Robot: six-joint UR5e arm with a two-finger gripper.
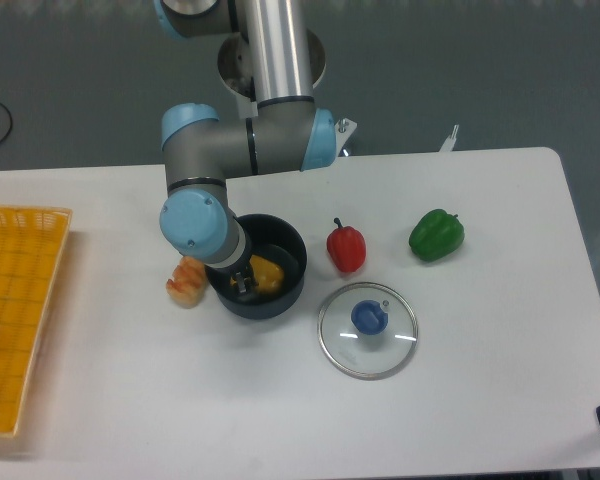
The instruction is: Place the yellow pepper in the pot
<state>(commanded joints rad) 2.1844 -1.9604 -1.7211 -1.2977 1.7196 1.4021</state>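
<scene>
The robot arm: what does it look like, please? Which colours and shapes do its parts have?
The arm is made of thick, shiny silver-grey tubes. Its round joints carry light-blue caps, and grey housings connect them. The gripper at its end is small and dark, mostly hidden under the wrist. No cables or markings can be seen.

Yellow pepper point(265, 272) in pot point(280, 296), gripper point(242, 283) above.

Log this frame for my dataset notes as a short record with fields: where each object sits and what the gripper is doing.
yellow pepper: inside the pot
pot: on the table, its left side under the arm
gripper: down inside the pot beside the pepper; jaw state unclear
pastry: left of the pot
red pepper: right of the pot
green pepper: farther right
glass lid: flat on the table
yellow basket: left edge
</scene>
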